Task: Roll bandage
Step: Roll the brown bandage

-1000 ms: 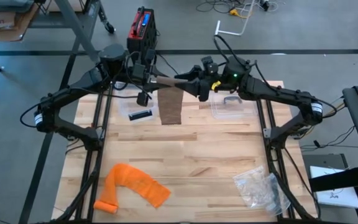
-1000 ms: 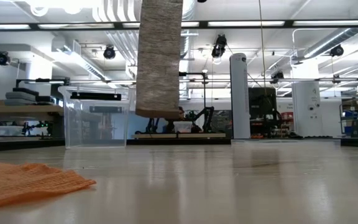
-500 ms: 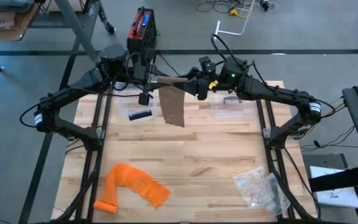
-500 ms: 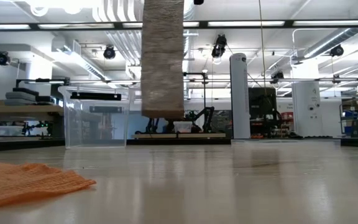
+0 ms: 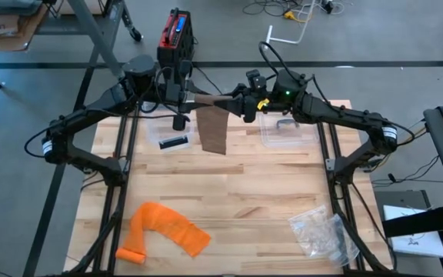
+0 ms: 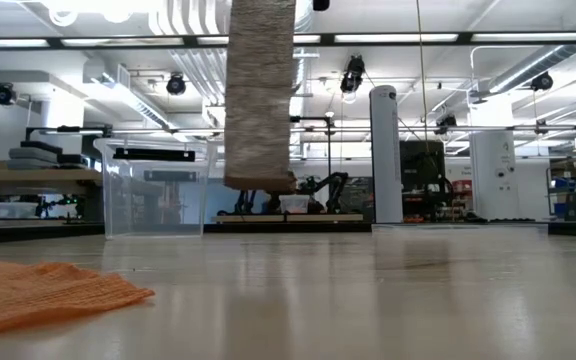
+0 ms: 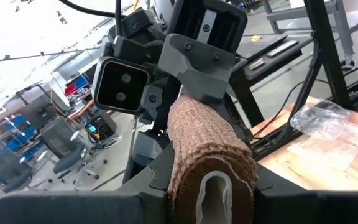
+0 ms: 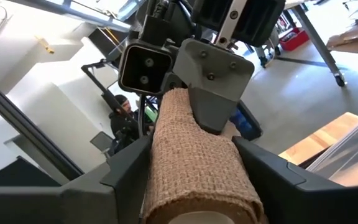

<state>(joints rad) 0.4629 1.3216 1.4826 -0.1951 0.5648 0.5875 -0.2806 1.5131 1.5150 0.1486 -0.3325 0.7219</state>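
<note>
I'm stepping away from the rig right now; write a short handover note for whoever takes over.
Left gripper: shut on one end of the brown bandage roll, held in the air over the table's far edge.
Right gripper: at the roll's other end, its fingers on either side of it.
Bandage tail hangs loose below the roll, clear of the table.
Orange bandage lies unrolled at the near left.
Done: brown bandage partly rolled.
Left: wind in the hanging tail.

An orange cloth (image 5: 164,229) lies crumpled near the front of the wooden table (image 5: 244,192). A crinkly clear bag (image 5: 321,231) lies at the other front corner. A clear plastic box (image 5: 283,131) and a small black thing (image 5: 173,141) lie near the back. A red and black case (image 5: 175,35) stands on the floor.
</note>
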